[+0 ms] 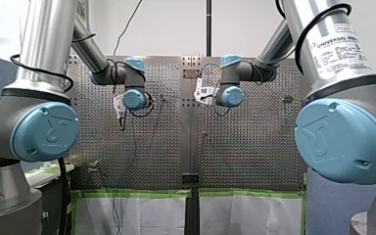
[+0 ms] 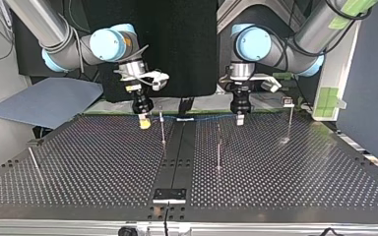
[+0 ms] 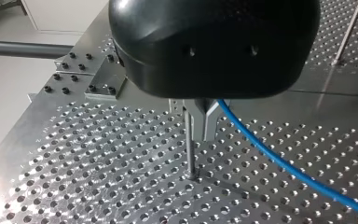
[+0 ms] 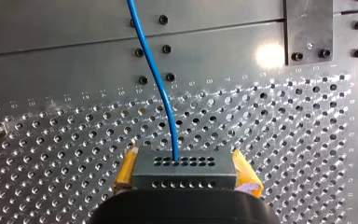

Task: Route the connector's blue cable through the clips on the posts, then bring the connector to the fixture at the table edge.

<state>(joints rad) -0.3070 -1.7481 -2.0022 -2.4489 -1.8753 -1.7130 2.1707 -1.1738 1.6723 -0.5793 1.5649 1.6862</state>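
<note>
My right gripper (image 4: 185, 173) has its yellow pads (image 4: 245, 175) shut on the dark grey connector (image 4: 184, 169), low over the perforated plate. The blue cable (image 4: 156, 79) leaves the connector's face and runs away ahead of it. In the top view this right gripper (image 2: 144, 121) hangs at the back left. The blue cable (image 2: 197, 118) stretches level from it to my left gripper (image 2: 239, 118) at the back right. My left gripper (image 3: 201, 134) has its metal fingers shut on the blue cable (image 3: 279, 161). A thin post (image 3: 189, 151) stands just in front of the fingers.
Thin posts stand on the plate: one (image 2: 162, 125) beside the right gripper, one (image 2: 219, 150) near the middle, one with a clip on top (image 2: 289, 118) at the top view's right, and a leaning one (image 2: 33, 161) at its left. A black fixture (image 2: 169, 195) sits at the near edge.
</note>
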